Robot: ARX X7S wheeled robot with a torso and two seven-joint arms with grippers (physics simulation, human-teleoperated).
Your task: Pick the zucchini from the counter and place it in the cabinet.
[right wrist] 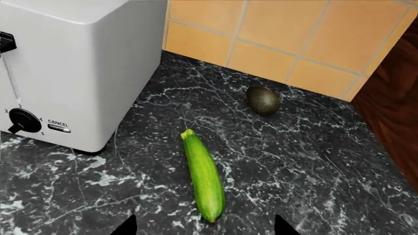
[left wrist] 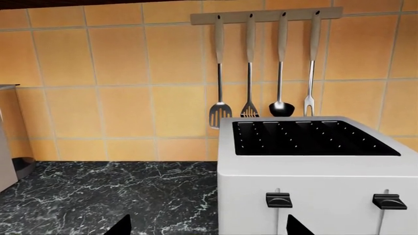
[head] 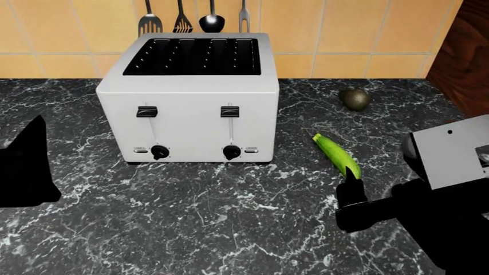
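The bright-green zucchini (head: 337,154) lies flat on the black marble counter (head: 229,212), right of the toaster; in the right wrist view it (right wrist: 203,174) lies lengthwise between the finger lines. My right gripper (right wrist: 203,229) is open and empty, its black fingertips (right wrist: 125,227) apart on either side of the zucchini's near end, just short of it. In the head view the right gripper (head: 353,192) hovers at the zucchini's near end. My left gripper (left wrist: 207,227) is open and empty, high over the counter (left wrist: 98,196) in front of the toaster's left side. No cabinet opening shows.
A white four-slot toaster (head: 191,97) stands mid-counter, close before the left gripper (left wrist: 313,171). A dark olive roundish fruit (head: 354,98) lies behind the zucchini. Utensils (left wrist: 261,63) hang on the tiled wall. A brown wooden panel (head: 462,57) rises at the right. A metal appliance (left wrist: 10,142) stands at the left.
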